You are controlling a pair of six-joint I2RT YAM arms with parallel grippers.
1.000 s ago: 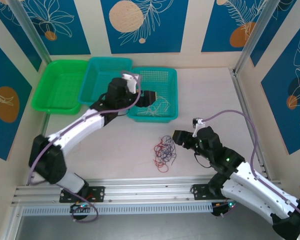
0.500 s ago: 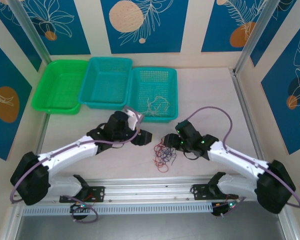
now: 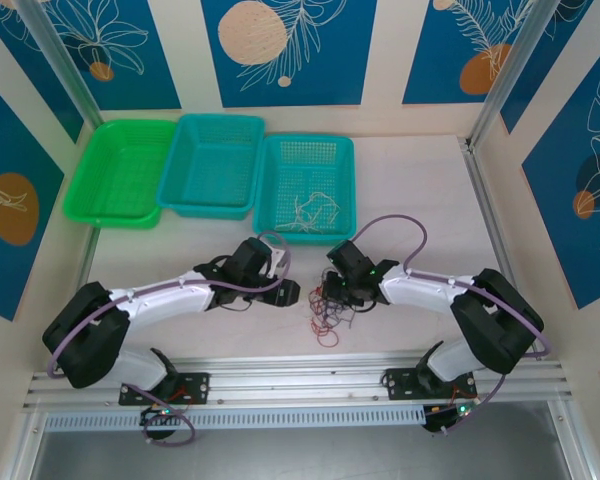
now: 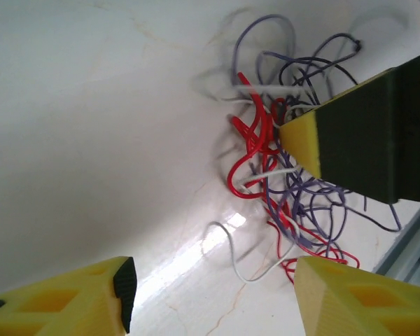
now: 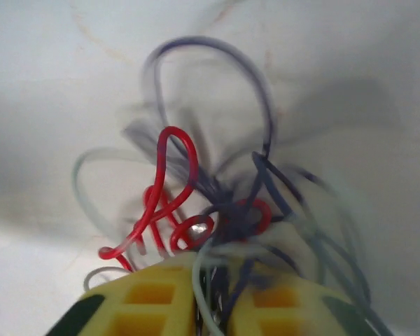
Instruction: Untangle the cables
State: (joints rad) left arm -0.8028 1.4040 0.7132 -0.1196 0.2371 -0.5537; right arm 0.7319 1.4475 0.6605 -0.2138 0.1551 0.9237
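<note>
Silver aluminium rail [image 3: 300,378] along the near edge of the pale tabletop [image 3: 410,200], both arm bases bolted beside it. Just beyond, near the middle of the tabletop, a snarl of cables [image 3: 325,318] in red, purple, white and black, lying flat in loose loops. Left end effector [image 3: 286,292] just left of the snarl, low over the tabletop, jaws wide with nothing between them. From the left wrist, yellow fingertips [image 4: 91,297] far apart at the bottom edge, bare tabletop between them, the tangle up and to the right. Right end effector [image 3: 332,289] at the far part of the snarl, pinched narrow on a bunch of the cables. From the right wrist, 2 yellow pads [image 5: 154,301] pressed close, with red, purple and white strands caught in the slit and fanning out beyond, loops blurred. From the left wrist, 1 right finger seen as a yellow-and-dark block planted on the tangle. Farther back, 3 baskets in a row near the rear wall, rims touching: a teal mesh basket [image 3: 351,190] on the right holding a few pale cables [image 3: 315,210], a teal basket [image 3: 212,122] in the middle, a green basket [image 3: 120,127] on the left. Behind them, blue wall panels [image 3: 280,50] with orange discs and white leaf outlines.
</note>
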